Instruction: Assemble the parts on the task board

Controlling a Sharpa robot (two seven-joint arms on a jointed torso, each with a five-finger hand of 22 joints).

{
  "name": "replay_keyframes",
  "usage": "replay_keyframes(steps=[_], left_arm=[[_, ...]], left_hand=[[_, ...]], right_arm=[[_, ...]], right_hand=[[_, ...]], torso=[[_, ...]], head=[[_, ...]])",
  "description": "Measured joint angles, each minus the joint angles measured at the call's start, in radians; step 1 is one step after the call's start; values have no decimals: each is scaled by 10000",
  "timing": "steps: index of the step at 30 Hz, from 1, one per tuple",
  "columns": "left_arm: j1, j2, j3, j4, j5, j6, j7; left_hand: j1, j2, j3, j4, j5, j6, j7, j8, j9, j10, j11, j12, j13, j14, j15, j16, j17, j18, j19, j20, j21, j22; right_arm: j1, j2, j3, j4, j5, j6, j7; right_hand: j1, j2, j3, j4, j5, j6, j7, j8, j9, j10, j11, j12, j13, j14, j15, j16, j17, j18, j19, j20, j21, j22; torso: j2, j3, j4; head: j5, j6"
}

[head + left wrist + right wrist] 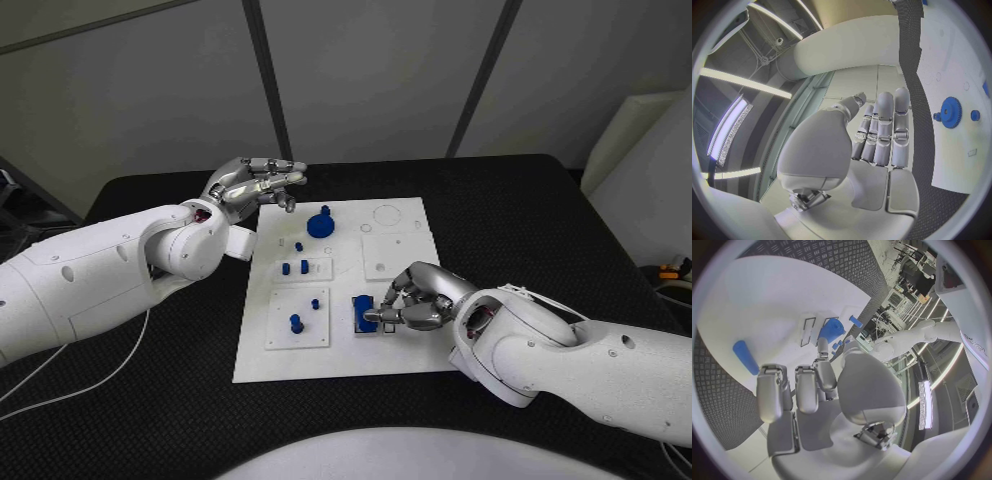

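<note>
- White board [408,352] on a black table [519,190] with a fine tread pattern.
- Blue parts [320,223].
- Silver hands, white arms [72,280].

White task board [346,350] on black table [173,400]

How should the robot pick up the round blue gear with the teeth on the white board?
Probably from straight above. The blue gear seems to lie flat on the task board with a raised knob in its middle, so fingertips could pinch that knob, or the toothed rim. The left hand, holding nothing, is nearest, beside the board.
</note>
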Motion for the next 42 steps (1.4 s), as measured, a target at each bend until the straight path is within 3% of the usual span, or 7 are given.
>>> replay_keyframes(steps=[3,6,15,21,35,36,42], left_arm=[[-1,-2,0,-2,0,2,-1],[-6,-7,0,-3,0,3,-2],[-7,-12,-1,-3,0,9,-6],[-8,-16,-1,6,0,12,-7],[-8,-15,-1,13,0,17,-10],[-8,-14,-1,13,0,17,-10],[-9,-14,-1,10,0,18,-12]], left_hand=[[0,0,0,0,0,0,0,0,0,0,0,0,0,0,0,0,0,0,0,0,0,0],[0,0,0,0,0,0,0,0,0,0,0,0,0,0,0,0,0,0,0,0,0,0],[0,0,0,0,0,0,0,0,0,0,0,61,-14,0,0,0,-33,0,-36,36,0,-20],[0,0,0,0,0,0,0,0,0,0,0,61,-14,0,0,0,-33,1,-36,36,-39,-19],[0,0,0,0,0,0,0,0,0,0,0,61,-13,0,0,0,-31,0,-36,36,-39,-18],[0,0,0,0,0,0,0,0,0,0,0,61,-13,0,0,0,-31,0,-36,36,-39,-18],[0,0,0,0,0,0,0,0,0,0,0,61,-12,0,0,0,-31,0,-36,36,-39,-18]], right_arm=[[0,-54,0,43,-9,-12,81],[0,-95,-1,73,-10,-8,148],[0,-49,-1,3,-19,124,275],[0,142,-1,-208,-39,176,272],[-13,617,-8,-652,-76,328,251],[-12,631,-5,-680,-82,334,249],[-6,626,5,-721,-129,399,243]], right_hand=[[-158,-158,-154,20,-145,0,0,0,17,0,0,-36,-1,0,0,0,0,0,0,0,0,-1],[-154,-154,-155,21,-149,-13,-12,49,39,0,0,-39,9,0,0,0,0,0,0,1,0,-1],[1156,185,113,-523,299,-43,-42,115,114,34,-33,-98,81,0,2,0,-1,0,40,-36,0,-1],[1447,369,179,-621,580,-43,-42,165,143,12,-54,-96,93,-36,-33,0,-2,0,39,-35,0,-2],[1755,426,226,-803,555,-20,-90,229,187,52,-124,-141,199,2,-70,0,-3,0,6,-68,0,-3],[1914,523,220,-828,557,-44,-114,227,174,52,-124,-143,680,1,-69,0,-3,0,6,-68,0,-3],[2045,494,185,-914,308,-8,-151,227,195,52,-124,-143,818,1,-68,0,-3,0,5,-68,0,-3]], torso=[[-1,-4,0],[-1,-9,0],[4,-16,14],[9,-16,22],[11,-13,23],[11,-13,23],[11,-14,17]], head=[[2,7],[11,15],[26,22],[49,5],[83,-14],[81,-12],[88,-16]])
